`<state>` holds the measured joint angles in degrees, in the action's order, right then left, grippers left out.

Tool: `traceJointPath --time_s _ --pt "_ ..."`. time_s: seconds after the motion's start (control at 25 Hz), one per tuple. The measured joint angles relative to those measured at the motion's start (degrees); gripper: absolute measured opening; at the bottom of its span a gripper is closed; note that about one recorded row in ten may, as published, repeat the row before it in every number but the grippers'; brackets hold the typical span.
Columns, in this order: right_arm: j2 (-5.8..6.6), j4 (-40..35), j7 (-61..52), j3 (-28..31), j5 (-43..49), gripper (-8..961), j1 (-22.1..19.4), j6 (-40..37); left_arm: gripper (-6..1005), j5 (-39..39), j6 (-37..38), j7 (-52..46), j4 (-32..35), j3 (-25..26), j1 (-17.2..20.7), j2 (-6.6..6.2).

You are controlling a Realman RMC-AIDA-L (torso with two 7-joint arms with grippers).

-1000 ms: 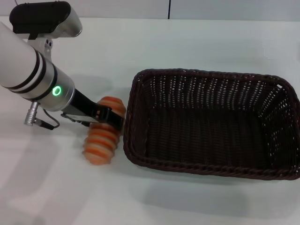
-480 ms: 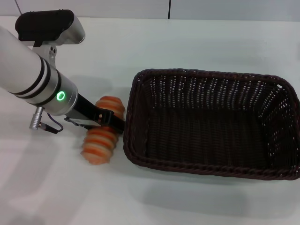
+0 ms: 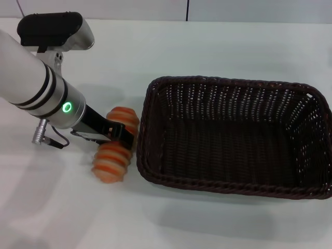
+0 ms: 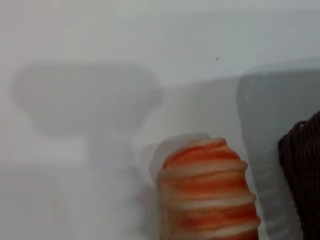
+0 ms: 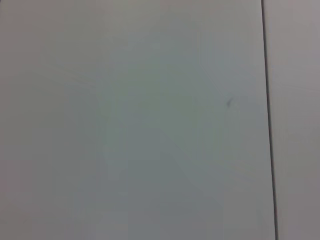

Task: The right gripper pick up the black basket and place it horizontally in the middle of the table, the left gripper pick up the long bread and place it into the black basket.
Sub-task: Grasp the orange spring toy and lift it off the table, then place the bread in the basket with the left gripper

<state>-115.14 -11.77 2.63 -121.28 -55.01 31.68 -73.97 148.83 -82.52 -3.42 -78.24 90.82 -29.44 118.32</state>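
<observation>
Here my left gripper (image 3: 123,136) sat across the bread (image 3: 115,150), fingers pinching its middle, apparently. Bread lay on the table (image 3: 207,46), long axis crosswise to my fingers, basket (image 3: 234,136) touching, just rightward. Right gripper out of view.

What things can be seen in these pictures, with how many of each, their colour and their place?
basket: one, very dark brown-black wicker, on the table, right of centre in the head view, nothing inside it.
bread: one, orange and cream stripes, lying on the table right beside the basket's left end.
table: one, plain white, under everything.
wall panels: pale grey, with a thin dark seam, filling the right wrist view.
left pincer: one, black, on the white arm with the green ring, down across the middle of the bread.
right pincer: not visible in any view.
</observation>
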Motion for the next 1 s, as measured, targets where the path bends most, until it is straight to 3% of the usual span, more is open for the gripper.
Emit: traceJointPath --time_s 0.4,0.64,1.0 --pt "-0.13 0.0 -0.2 0.0 0.0 362 -0.3 -0.4 540 0.8 -0.5 0.0 -0.8 -0.4 -0.1 -0.18" --pt "-0.18 -0.4 -0.2 0.0 0.0 361 -0.5 -0.5 480 5.5 -1.7 0.5 -5.7 1.5 1.4 -0.4" --pt "-0.5 -0.3 0.2 1.0 -0.3 361 -0.4 0.1 354 7.2 -0.2 12.6 -17.5 17.5 5.6 -0.28"
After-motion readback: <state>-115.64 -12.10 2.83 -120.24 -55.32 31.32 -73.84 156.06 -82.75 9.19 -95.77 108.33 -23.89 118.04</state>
